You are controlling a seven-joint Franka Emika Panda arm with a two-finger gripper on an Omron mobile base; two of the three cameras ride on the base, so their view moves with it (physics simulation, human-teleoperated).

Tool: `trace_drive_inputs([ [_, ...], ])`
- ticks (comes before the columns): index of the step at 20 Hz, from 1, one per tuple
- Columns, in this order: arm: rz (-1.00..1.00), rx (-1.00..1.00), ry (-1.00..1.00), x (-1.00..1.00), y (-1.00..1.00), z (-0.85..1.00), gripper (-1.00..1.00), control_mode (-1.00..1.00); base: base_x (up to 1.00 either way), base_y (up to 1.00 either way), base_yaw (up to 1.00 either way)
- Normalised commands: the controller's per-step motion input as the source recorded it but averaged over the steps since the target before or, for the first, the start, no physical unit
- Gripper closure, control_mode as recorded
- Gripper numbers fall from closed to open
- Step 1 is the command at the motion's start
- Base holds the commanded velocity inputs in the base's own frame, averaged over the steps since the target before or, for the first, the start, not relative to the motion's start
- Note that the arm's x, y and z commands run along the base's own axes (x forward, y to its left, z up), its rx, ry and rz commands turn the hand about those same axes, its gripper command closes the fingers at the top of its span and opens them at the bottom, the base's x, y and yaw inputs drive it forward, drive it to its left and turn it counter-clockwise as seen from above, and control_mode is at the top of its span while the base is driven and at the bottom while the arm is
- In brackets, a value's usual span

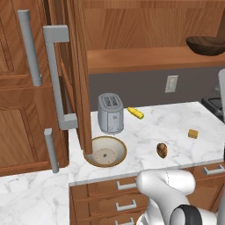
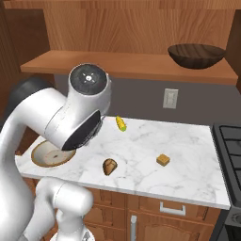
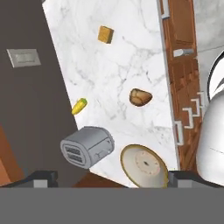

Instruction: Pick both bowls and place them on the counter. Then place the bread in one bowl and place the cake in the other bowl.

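Marble counter [image 1: 176,127] under a wooden shelf [image 1: 145,59], grey wall [image 1: 140,88] behind.

Two bowls, one beige [image 1: 105,152] and one dark wood [image 2: 196,55]; one bread lump [image 1: 162,150], one cake cube [image 1: 192,133], one toaster [image 1: 110,113], one yellow cylinder [image 1: 136,113].

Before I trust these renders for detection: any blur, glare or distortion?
Left base view: sharp, flat light, soft shadow under the toaster. Right base view: the arm hides only a little of the beige bowl; the wooden bowl is crisp. Hand view: rolled sideways, counter runs vertically, no glare.
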Motion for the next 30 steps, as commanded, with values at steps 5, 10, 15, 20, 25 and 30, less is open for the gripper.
trace_drive_inputs([
  [5, -0.34, -0.11, 0.0, -0.03, -0.31, 0.36, -1.0, -1.0, 0.0, 0.0, 0.0],
  [10, -0.09, -0.12, -0.01, 0.02, -0.37, 0.26, -1.0, -1.0, 0.0, 0.0, 0.0],
  [15, 0.02, -0.12, -0.14, 0.18, -0.38, 0.11, -1.0, -1.0, 0.0, 0.0, 0.0],
  [20, 0.05, -0.12, -0.07, 0.09, -0.32, 0.27, -1.0, -1.0, 0.0, 0.0, 0.0],
  [25, 0.03, -0.09, 0.0, 0.03, -0.33, 0.36, -1.0, -1.0, 0.0, 0.0, 0.0],
  [30, 0.07, -0.06, 0.0, 0.11, -0.31, 0.28, -1.0, -1.0, 0.0, 0.0, 0.0],
])
